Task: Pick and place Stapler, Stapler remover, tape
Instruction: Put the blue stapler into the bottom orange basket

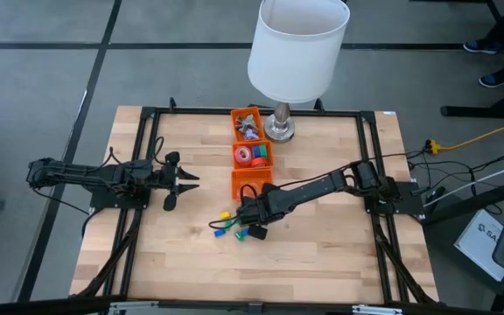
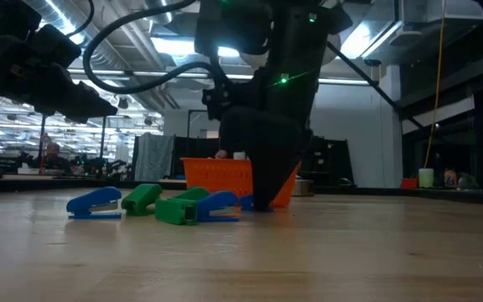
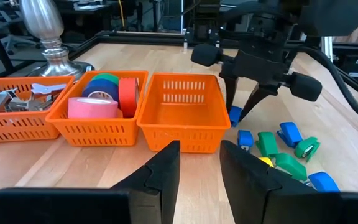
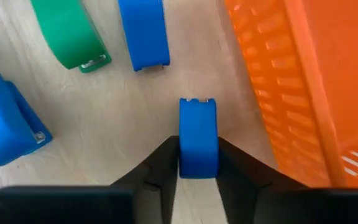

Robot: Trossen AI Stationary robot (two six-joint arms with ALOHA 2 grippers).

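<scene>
Several small blue and green staplers (image 1: 230, 229) lie loose on the wooden table, near the middle. My right gripper (image 1: 250, 214) points down among them, beside the empty near orange basket (image 3: 182, 112), and is shut on one small blue stapler (image 4: 197, 134). The middle basket (image 1: 252, 156) holds rolls of tape (image 3: 95, 106) in pink, blue, green and red. The far basket (image 1: 247, 124) holds metal staple removers (image 3: 11, 99). My left gripper (image 1: 180, 179) hangs open and empty at the table's left, facing the baskets. My right gripper pinches the blue stapler by its two long sides (image 4: 197, 158) between its two fingers. The fingers come from above, pointing down, and lie across the stapler, whose far end (image 4: 197, 106) sticks out past them. It sits at table height; I cannot tell whether it rests on the wood.
A lamp with a white shade (image 1: 296, 48) and a metal base (image 1: 278, 129) stands at the far edge, beside the far basket. Other staplers lie close to the held one: green (image 4: 70, 34) and blue (image 4: 143, 31). A black frame runs around the table.
</scene>
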